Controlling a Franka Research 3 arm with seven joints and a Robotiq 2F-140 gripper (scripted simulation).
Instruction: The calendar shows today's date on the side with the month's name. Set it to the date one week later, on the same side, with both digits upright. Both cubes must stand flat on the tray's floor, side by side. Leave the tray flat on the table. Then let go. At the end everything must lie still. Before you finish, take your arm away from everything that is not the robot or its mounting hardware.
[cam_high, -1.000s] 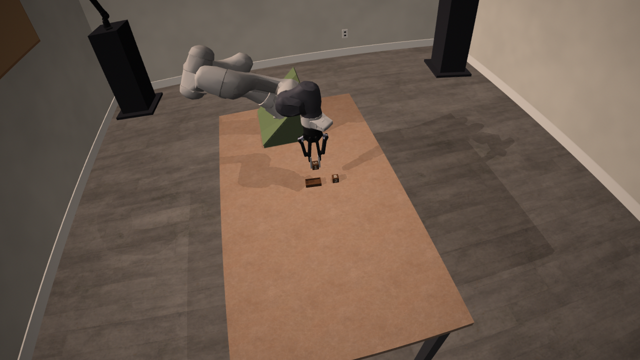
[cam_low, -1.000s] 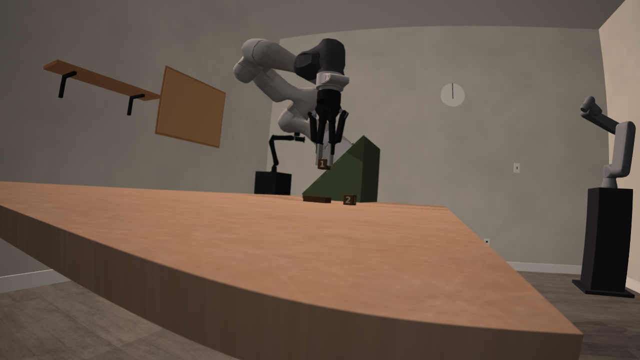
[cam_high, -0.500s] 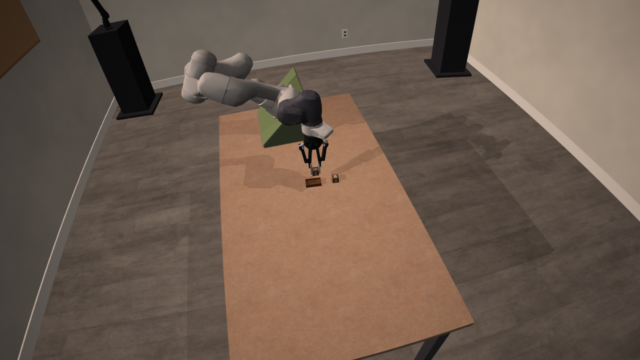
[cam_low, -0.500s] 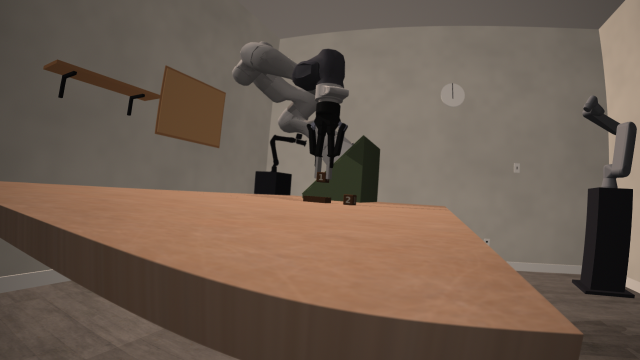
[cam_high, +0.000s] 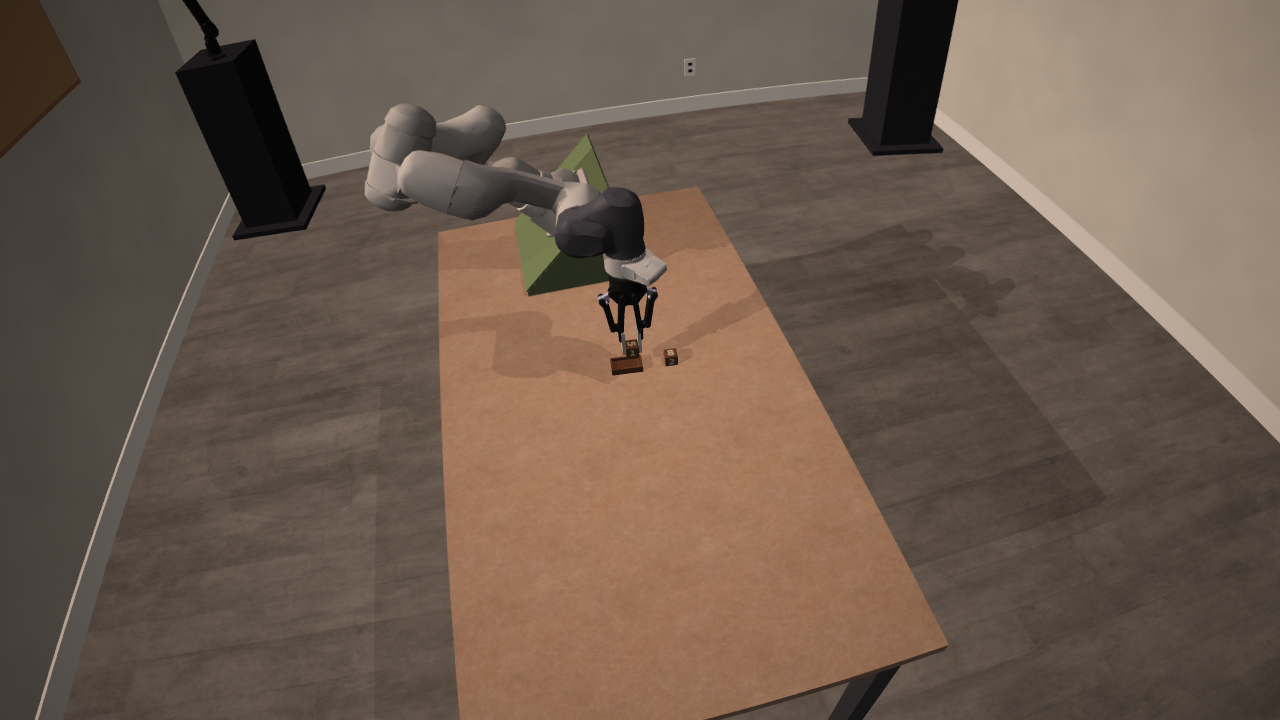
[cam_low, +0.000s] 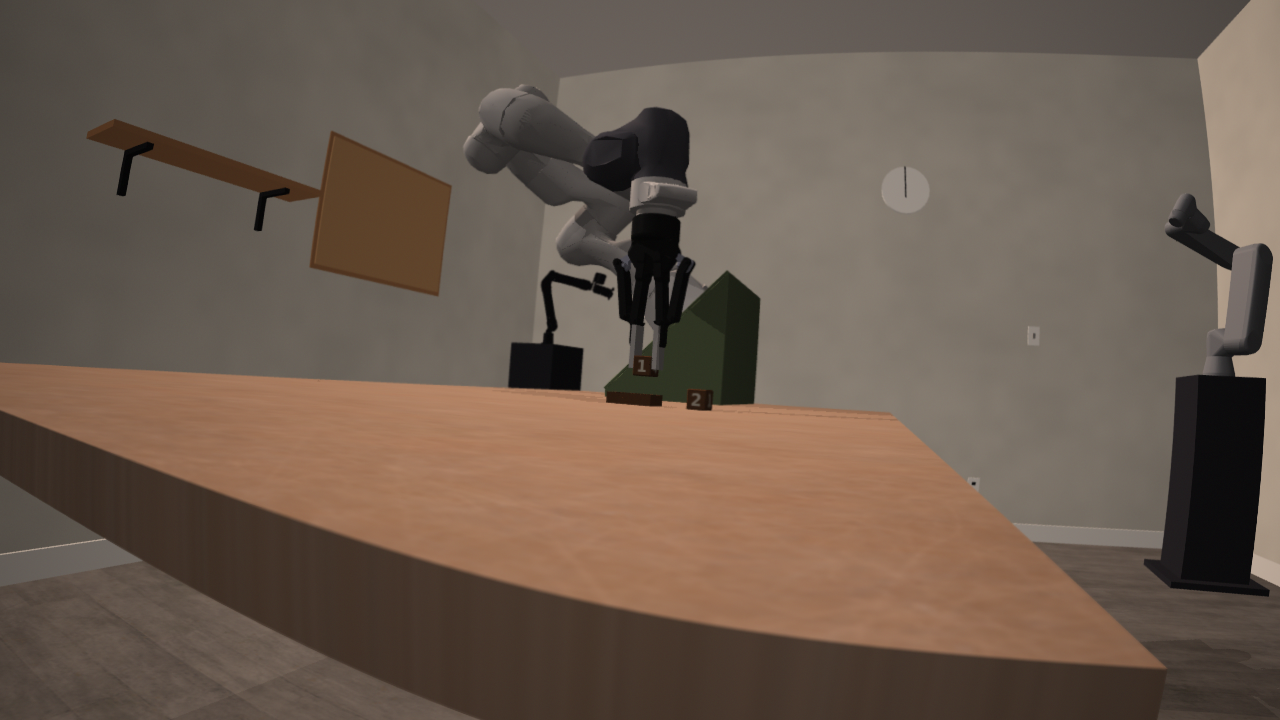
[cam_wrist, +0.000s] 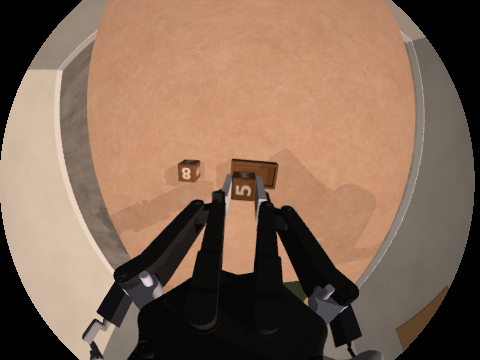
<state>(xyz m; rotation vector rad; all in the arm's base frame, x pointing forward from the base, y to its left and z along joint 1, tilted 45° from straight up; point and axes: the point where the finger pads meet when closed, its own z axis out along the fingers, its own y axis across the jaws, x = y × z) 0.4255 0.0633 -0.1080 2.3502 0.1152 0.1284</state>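
The month's name on the tray (cam_high: 627, 369) (cam_low: 633, 400) (cam_wrist: 272, 181) is too small to read. The top view's lower edge cuts off the desk (cam_high: 689, 537).

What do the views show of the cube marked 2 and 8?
The cube is small, dark brown and wood-like, with pale numerals. A 2 faces the exterior camera, upright; an 8 is on top. It sits flat on the table, outside the tray and apart from it. The fingers do not touch it.
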